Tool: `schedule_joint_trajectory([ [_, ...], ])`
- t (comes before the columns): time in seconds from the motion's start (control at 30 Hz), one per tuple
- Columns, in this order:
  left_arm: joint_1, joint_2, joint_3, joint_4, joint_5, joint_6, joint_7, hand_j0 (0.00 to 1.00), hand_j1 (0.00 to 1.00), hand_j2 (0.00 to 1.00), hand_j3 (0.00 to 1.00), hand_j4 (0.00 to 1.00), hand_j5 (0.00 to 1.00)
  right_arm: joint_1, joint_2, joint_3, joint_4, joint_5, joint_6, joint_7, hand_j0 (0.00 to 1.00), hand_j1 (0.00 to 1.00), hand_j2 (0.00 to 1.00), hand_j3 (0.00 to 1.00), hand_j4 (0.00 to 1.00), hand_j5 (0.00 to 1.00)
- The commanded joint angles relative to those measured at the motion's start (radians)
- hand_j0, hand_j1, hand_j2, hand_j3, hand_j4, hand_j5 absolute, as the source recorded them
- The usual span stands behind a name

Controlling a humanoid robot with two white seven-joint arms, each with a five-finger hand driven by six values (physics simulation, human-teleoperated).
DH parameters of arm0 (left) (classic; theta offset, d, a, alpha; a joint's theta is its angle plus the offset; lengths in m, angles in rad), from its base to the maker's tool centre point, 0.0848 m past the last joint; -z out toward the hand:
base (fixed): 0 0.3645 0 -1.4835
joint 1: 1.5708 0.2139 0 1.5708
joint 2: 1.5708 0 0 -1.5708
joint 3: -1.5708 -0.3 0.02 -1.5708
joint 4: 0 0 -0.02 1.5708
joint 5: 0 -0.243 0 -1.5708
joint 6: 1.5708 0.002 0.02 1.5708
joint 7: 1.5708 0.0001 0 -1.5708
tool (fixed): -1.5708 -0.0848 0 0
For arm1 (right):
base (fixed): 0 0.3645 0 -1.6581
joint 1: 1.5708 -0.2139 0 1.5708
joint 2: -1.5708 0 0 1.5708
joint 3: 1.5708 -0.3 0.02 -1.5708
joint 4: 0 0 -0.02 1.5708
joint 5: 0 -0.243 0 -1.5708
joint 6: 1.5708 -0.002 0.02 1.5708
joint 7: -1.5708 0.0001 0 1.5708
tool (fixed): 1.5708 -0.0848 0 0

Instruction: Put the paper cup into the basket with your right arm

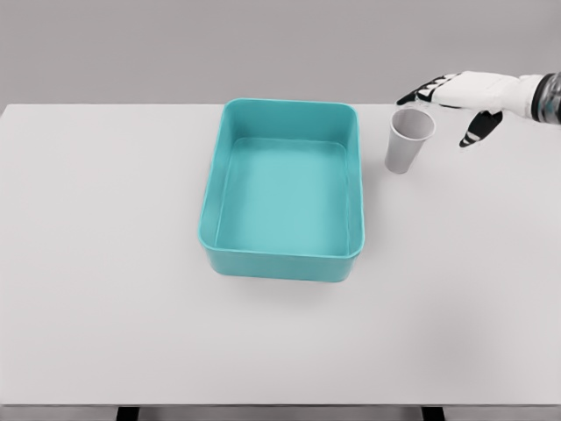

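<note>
The near edge of the white desk (263,351) runs along the bottom of the head view; two dark stubs of its frame show just below that edge; the broad near stretch of the top is plain white.

Farther in, a little left of the middle, sits the teal basket (213,189); it is a rectangular tub with rounded corners and smooth walls, standing flat on the desk, its long sides running away from the camera; the floor inside shows bare teal.

Beyond the basket's far right corner, just beside it but apart from it, the paper cup (408,140) stands upright on the desk, its mouth open upward, its white wall narrowing toward the base.

Farthest back, at the desk's far edge, the right hand (456,101) comes in from the right on its white arm; its dark-tipped fingers (421,93) are spread and reach over the cup's far rim; the thumb hangs off to the right of the cup; the hand grasps nothing; whether a fingertip touches the rim I cannot tell.
</note>
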Motion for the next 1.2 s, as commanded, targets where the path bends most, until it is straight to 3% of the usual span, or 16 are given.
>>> schedule_joint_trajectory([
  [0.0, 0.0, 0.0, 0.0, 0.0, 0.0, 0.0, 0.0, 1.0, 1.0, 1.0, 1.0, 1.0, 1.0, -0.002, 0.004, 0.003, 0.027, -0.018, 0.002, 0.0, 1.0, 1.0, 1.0, 1.0, 1.0, 1.0],
  [0.17, 0.0, 0.0, 0.0, 0.0, 0.0, 0.0, 0.0, 1.0, 1.0, 1.0, 1.0, 1.0, 1.0, -0.017, 0.011, 0.003, 0.044, -0.057, 0.003, 0.0, 1.0, 1.0, 1.0, 1.0, 1.0, 1.0],
  [0.23, 0.0, 0.0, 0.0, 0.0, 0.0, 0.0, 0.0, 1.0, 1.0, 1.0, 1.0, 1.0, 1.0, -0.031, 0.056, 0.003, 0.113, -0.055, 0.003, 0.0, 1.0, 1.0, 1.0, 1.0, 1.0, 1.0],
  [0.33, 0.0, 0.0, 0.0, 0.0, 0.0, 0.0, 0.0, 1.0, 1.0, 1.0, 1.0, 1.0, 1.0, -0.048, 0.073, 0.004, 0.156, -0.055, 0.003, 0.0, 1.0, 1.0, 1.0, 1.0, 1.0, 1.0],
  [0.87, 0.0, 0.0, 0.0, 0.0, 0.0, 0.0, 0.0, 1.0, 1.0, 1.0, 1.0, 1.0, 1.0, -0.083, 0.139, 0.069, 0.254, -0.054, 0.0, 0.0, 1.0, 1.0, 1.0, 1.0, 1.0, 1.0],
  [1.17, 0.0, 0.0, 0.0, 0.0, 0.0, 0.0, 0.0, 1.0, 1.0, 1.0, 1.0, 1.0, 1.0, -0.087, 0.151, 0.102, 0.272, -0.054, 0.0, 0.0, 1.0, 1.0, 1.0, 1.0, 1.0, 1.0],
])
